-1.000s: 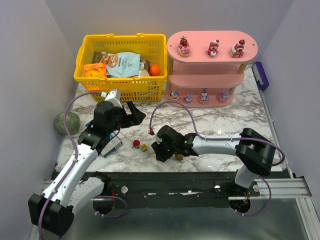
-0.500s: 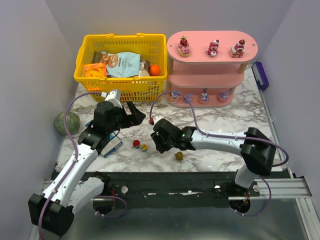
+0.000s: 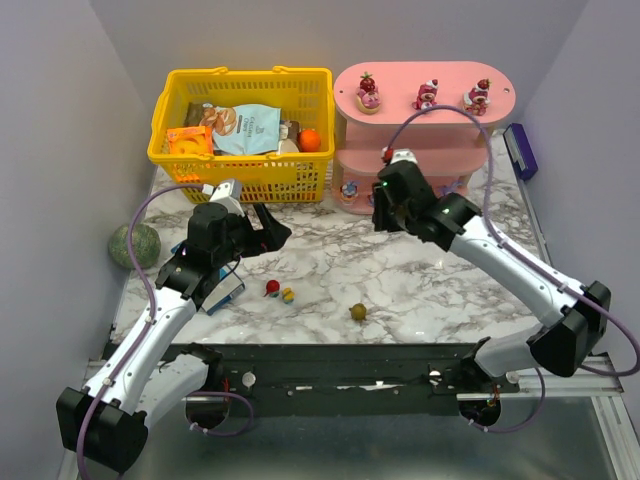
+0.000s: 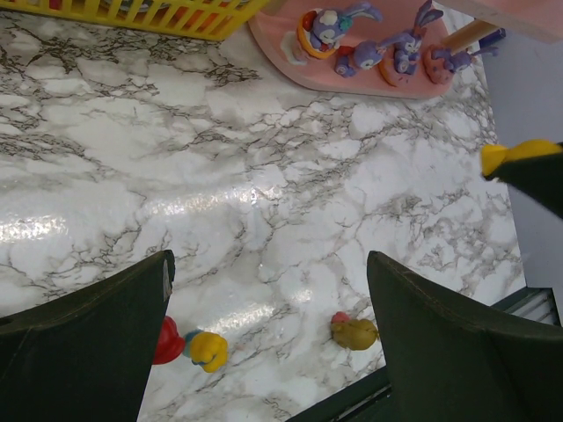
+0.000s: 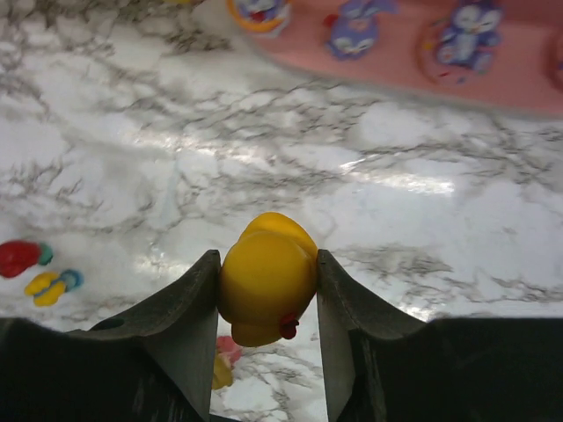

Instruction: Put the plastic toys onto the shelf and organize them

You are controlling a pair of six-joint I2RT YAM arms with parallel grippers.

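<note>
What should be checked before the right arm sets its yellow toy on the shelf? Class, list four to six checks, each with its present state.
1. Right gripper clamps the yellow toy from both sides: ok.
2. Left gripper open, away from the shelf: ok.
3. Middle board bare where visible: ok; the part under the right arm: cannot tell.
4. Right gripper level with a board: cannot tell from above.
5. Table free of toys: not ok; the red toy, small yellow toy and olive toy lie there.
</note>
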